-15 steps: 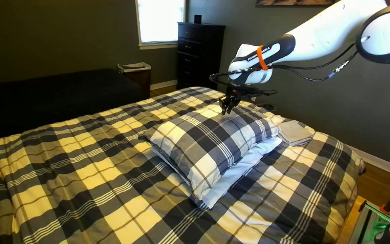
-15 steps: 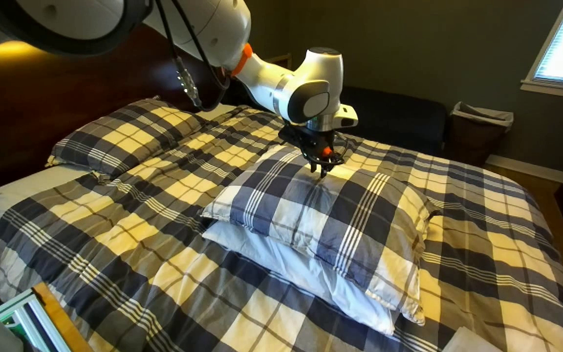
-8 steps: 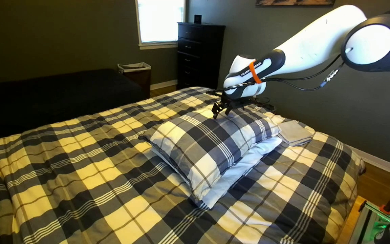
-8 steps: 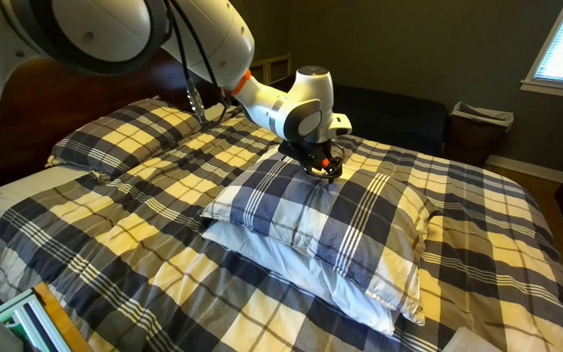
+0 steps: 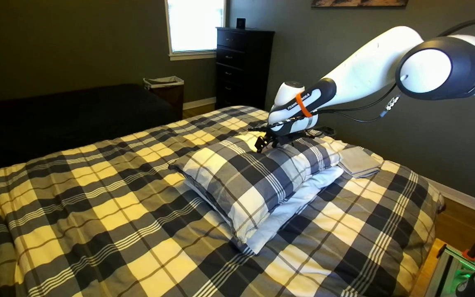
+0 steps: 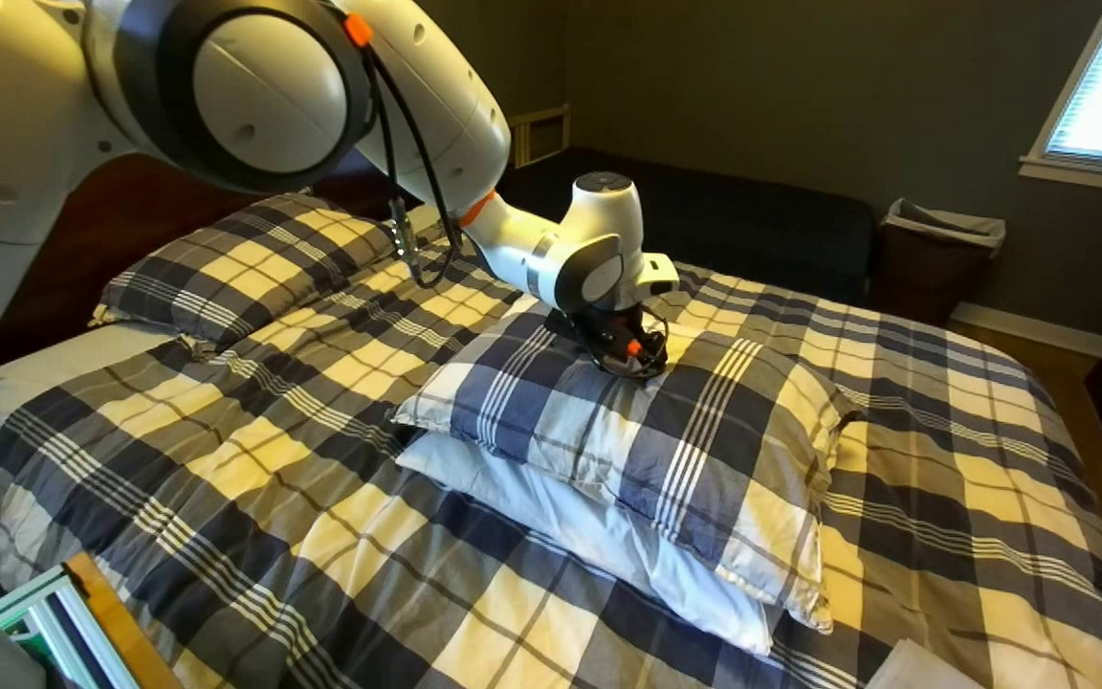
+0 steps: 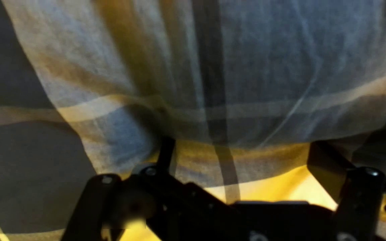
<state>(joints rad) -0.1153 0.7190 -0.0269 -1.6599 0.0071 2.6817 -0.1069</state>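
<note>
Two black jaws stand apart against the top of a plump navy-and-cream plaid cloth pillow [image 5: 258, 177], mid-frame in an exterior view, apparently at a gripping step whose next move calls for closing on its fabric.

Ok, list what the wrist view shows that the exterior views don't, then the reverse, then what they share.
Only the wrist view: the creases close up in the plaid pillow between the spread fingers of the gripper.

Only the exterior views: the white bedding poking out beneath that pillow, the arm, the window and the hamper; in an exterior view, also the dark dresser.

Shared: the plaid pillow, with the gripper down at its upper surface.
</note>
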